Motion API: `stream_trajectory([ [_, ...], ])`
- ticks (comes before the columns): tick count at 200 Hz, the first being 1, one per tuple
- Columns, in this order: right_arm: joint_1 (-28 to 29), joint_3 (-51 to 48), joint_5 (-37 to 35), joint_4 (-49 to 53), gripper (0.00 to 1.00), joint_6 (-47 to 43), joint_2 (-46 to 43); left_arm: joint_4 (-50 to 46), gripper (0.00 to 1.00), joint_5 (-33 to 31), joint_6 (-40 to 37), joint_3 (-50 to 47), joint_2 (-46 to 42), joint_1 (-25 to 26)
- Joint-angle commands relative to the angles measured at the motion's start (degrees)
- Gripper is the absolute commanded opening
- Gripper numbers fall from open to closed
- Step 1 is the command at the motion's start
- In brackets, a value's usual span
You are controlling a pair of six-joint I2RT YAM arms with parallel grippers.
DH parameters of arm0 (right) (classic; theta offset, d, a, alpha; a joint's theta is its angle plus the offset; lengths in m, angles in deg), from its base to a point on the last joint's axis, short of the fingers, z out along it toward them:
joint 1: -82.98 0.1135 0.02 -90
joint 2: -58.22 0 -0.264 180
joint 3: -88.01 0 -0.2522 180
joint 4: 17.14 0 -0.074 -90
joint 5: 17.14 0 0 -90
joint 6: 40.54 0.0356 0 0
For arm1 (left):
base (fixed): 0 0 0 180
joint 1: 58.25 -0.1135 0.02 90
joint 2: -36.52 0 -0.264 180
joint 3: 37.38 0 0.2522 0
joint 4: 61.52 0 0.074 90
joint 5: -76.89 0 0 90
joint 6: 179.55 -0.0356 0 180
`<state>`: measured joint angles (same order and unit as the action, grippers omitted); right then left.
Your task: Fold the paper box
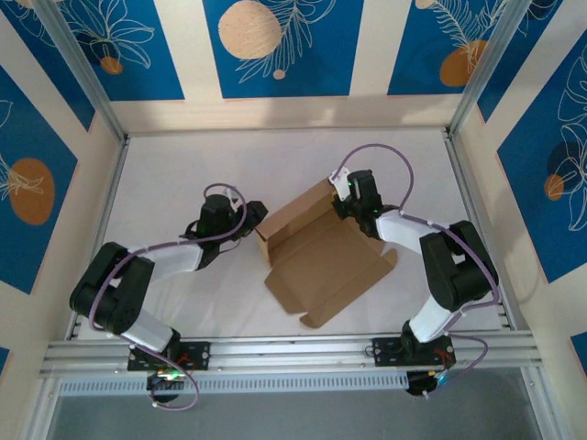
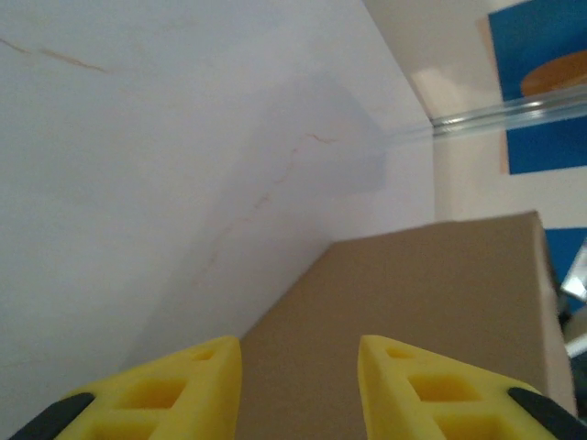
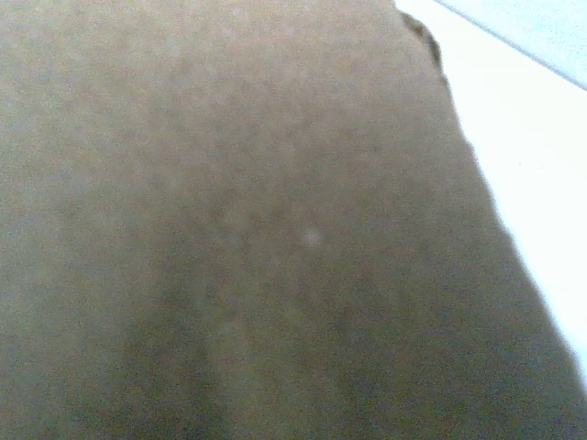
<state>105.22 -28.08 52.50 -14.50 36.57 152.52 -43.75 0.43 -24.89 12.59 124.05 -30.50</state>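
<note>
L claw (image 2: pixel 298 346) jaws apart at paper box (image 1: pixel 321 261) left corner; R claw (image 1: pixel 346 203) pinched on far wall; bare white table (image 1: pixel 183 165) around.

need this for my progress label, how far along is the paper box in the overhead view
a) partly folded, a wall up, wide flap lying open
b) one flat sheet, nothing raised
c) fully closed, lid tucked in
a: the paper box has a wall standing along its far side, while its wide near flap lies open on the table.
</note>
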Motion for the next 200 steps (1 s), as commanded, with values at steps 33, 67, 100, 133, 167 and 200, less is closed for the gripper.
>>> stream_trajectory([
  [33,0.88,3.85,-13.38,2.52,0.01,3.73,3.38,6.42,0.36,1.7,2.97,-0.61,0.83,3.11],
  [67,1.29,5.97,-19.32,3.7,0.03,6.53,5.15,8.57,0.35,1.75,5.2,-0.22,1.9,4.74],
  [100,2.32,8.39,-20.51,5.04,0.03,7.48,6.22,10.94,0.35,2.06,7.61,0.31,3.47,5.99],
  [133,2.88,10.42,-22.89,7.53,0.03,9.03,7.29,12.05,0.35,2.28,9.23,0.79,3.76,6.71],
  [167,4.39,11.13,-21.13,9.08,0.03,14.21,5.83,11.89,0.35,2.2,9.6,0.89,2.94,6.89],
  [200,6.31,7.02,-10.47,6.79,0.11,19.06,1.37,13.07,0.36,4.79,10.0,0.76,3.97,6.52],
])
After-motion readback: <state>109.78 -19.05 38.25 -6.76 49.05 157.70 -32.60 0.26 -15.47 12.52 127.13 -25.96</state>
